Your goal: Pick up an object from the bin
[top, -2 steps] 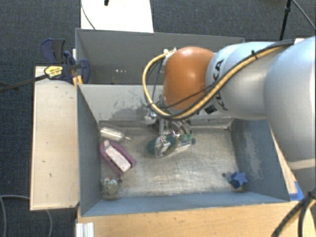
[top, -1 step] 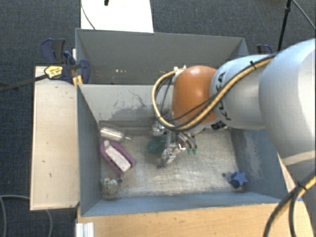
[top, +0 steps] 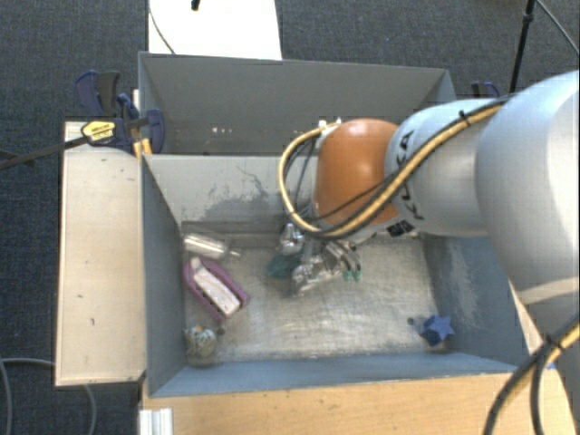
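dark teal lump [top: 280, 266] lies mid-floor in the bin [top: 299, 107], just beside my claw [top: 313, 275] on its left, and whether that claw is open or clamped i cannot tell.

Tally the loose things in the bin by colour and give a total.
Silver cylinder: 1
Purple and white block: 1
Teal lump beside the tool: 1
Blue piece: 1
Mottled grey ball: 1
Total: 5
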{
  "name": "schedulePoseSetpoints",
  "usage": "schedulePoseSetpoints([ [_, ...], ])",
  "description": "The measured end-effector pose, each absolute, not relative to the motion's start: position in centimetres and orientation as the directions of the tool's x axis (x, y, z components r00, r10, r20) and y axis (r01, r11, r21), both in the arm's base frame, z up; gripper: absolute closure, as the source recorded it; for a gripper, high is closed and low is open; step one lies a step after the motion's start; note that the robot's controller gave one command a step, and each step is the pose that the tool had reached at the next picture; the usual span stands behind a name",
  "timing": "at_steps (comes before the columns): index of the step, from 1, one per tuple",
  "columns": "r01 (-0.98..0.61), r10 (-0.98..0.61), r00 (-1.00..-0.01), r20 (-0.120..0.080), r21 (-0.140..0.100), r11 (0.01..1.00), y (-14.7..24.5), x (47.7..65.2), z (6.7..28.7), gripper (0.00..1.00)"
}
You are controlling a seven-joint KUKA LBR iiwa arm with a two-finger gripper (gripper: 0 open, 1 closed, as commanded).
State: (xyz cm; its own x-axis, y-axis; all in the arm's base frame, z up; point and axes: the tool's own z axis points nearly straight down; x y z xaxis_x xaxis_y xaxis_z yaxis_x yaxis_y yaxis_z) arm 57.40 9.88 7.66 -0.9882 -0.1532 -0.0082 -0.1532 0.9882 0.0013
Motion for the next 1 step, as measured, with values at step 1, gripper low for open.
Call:
schedulePoseSetpoints([
  [1, -0.134, -0.134, -0.991, -0.011, 0.001, 0.991, 9.5, 57.3, 21.83, 1.0],
])
